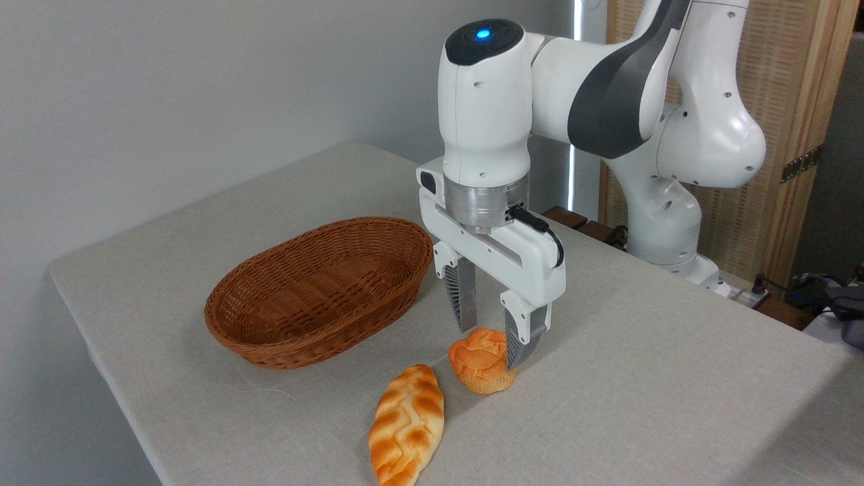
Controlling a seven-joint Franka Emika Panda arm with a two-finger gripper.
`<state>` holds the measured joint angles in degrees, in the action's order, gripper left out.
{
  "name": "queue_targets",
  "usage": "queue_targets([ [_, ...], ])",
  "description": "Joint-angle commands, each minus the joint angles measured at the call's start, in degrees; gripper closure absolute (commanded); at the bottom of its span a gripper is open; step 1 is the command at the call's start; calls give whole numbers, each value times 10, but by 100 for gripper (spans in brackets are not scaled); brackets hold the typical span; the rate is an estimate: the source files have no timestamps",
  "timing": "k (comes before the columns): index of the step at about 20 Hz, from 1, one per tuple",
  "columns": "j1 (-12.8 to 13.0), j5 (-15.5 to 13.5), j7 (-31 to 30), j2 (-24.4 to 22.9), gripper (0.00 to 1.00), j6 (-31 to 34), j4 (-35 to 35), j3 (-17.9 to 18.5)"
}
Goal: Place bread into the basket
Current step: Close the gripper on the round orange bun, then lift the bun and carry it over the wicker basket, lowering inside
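Note:
The bread (476, 363), a small orange-brown bun with a cracked top, sits on the table near the front. My gripper (491, 348) hangs straight down over it, open, with one finger behind the bun's left side and the other covering its right edge. The fingertips are level with the bun's upper half, and I cannot tell whether they touch it. The basket (305, 345), oval brown wicker with low sides, stands to the left of the gripper with nothing in it.
A long braided golden loaf (407, 425) lies just left of and in front of the bun. The table's left edge (128, 405) runs well away from them. The arm's white base (665, 229) stands at the back right before a wooden screen.

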<state>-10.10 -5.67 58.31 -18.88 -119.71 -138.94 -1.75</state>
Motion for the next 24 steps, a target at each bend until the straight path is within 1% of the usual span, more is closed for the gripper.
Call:
queue_targets([
  [1, 3, 5, 8, 9, 0, -24, -6, -4],
  [2, 3, 5, 8, 10, 1, -27, -6, -5],
  [4, 3, 4, 8, 15, 9, -31, -6, -5],
  [5, 3, 3, 8, 17, 21, -32, -6, -5],
  [6, 3, 3, 9, 17, 37, -32, -6, -5],
  [7, 3, 2, 10, 19, 50, -32, -6, -5],
  [8, 3, 2, 10, 20, 57, -32, -6, -5],
  [10, 3, 2, 10, 20, 59, -32, -6, -5],
  [24, 3, 1, 11, 17, 57, -23, -4, -6],
])
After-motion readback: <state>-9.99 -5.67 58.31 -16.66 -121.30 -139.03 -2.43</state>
